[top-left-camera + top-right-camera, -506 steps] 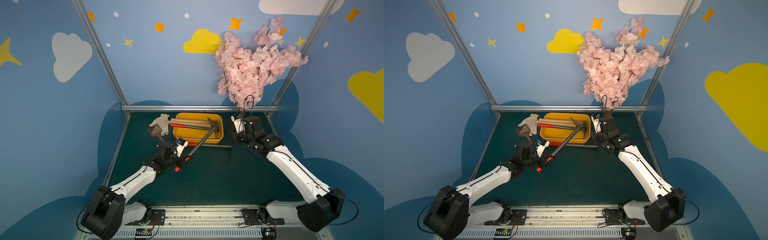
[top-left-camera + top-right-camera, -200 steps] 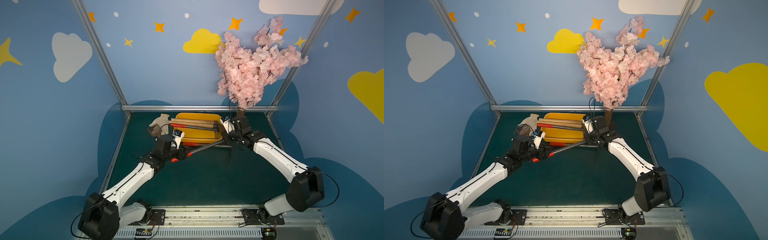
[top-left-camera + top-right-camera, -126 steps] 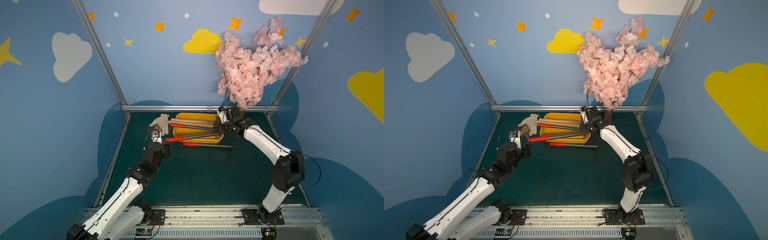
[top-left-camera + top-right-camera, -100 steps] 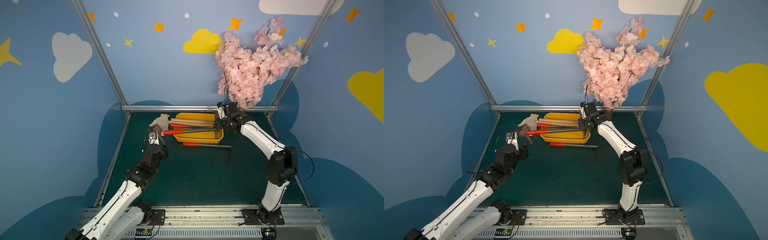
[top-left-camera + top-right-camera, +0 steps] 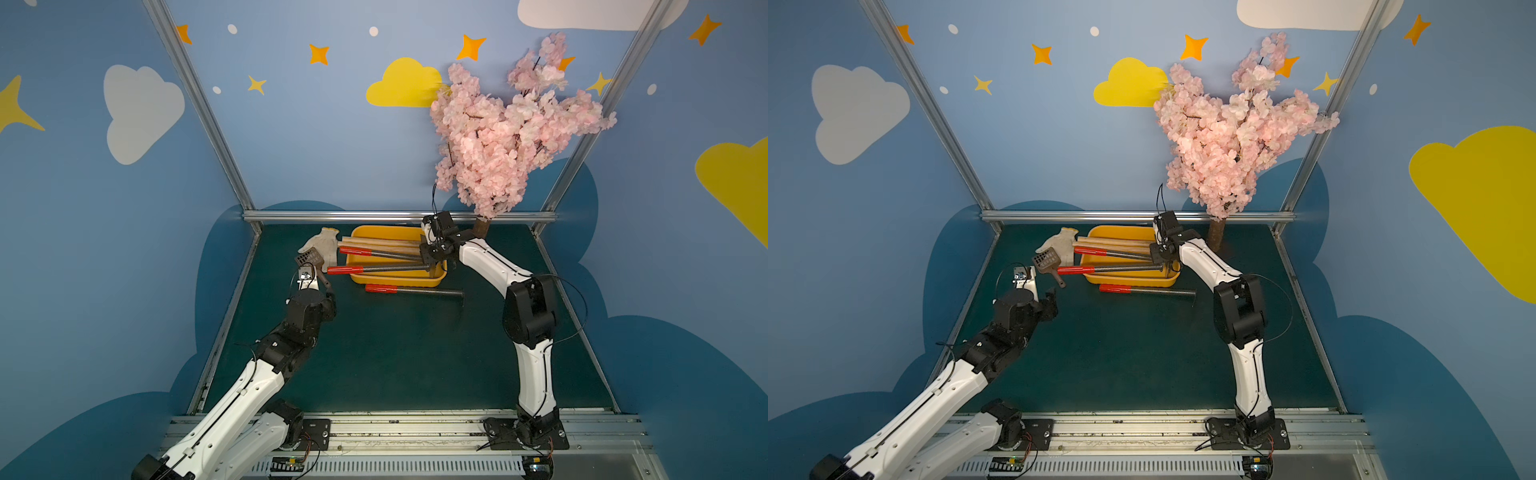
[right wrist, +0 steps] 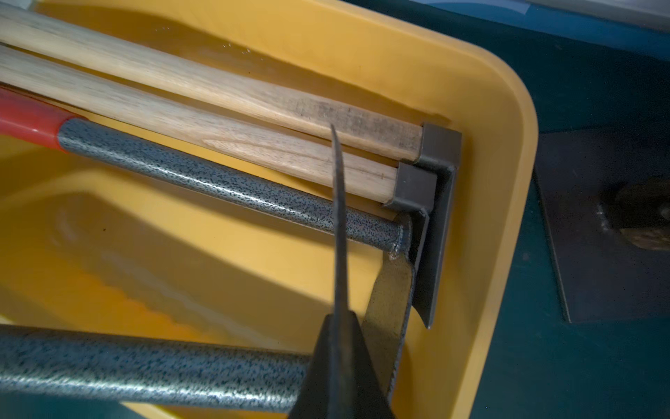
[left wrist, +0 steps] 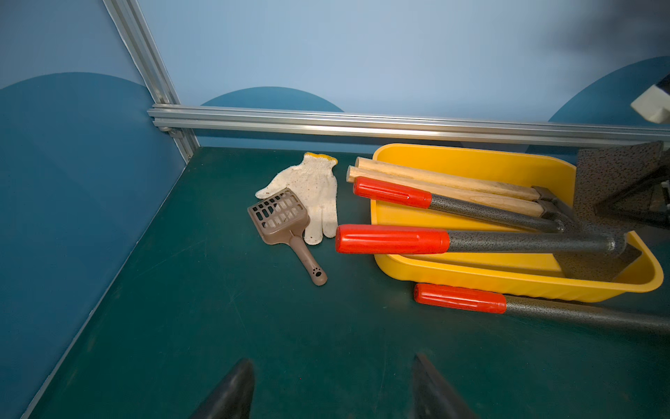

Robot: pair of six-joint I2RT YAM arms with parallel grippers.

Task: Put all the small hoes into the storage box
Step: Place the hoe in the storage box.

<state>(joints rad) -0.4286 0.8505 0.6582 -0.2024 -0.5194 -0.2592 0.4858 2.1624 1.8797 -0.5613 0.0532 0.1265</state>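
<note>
Right hand (image 5: 432, 254) was clamped shut on the thin blade of the small hoe (image 5: 386, 269), at the right end of the storage box (image 5: 395, 282). Left hand (image 7: 331, 391) had its jaws apart, held nothing, and sat well above the surface (image 5: 395, 353) near the brown scoop (image 5: 1047, 261).

Hoe head sat inside the box. The shaft ran across it and the red grip (image 7: 391, 239) overhung the left rim. Also in the box: 2 wood-handled tools (image 6: 217, 134) and a boxed red-grip tool (image 7: 391, 193). A loose red-grip tool (image 5: 415, 291) lay just in front of the box.

Handling, my read: steel with a plastic grip, rigid, head-heavy, not fragile. The painted shaft looked slick. A blade pinch lets it pivot, so you'd get better control on the shaft near the head.

Versus 2.5 s back: the left hand held the red grip then, with the hoe slanted out toward the front. Since then it let go and backed off, the shaft swung round along the box, and the right hand moved in over the box end.
</note>
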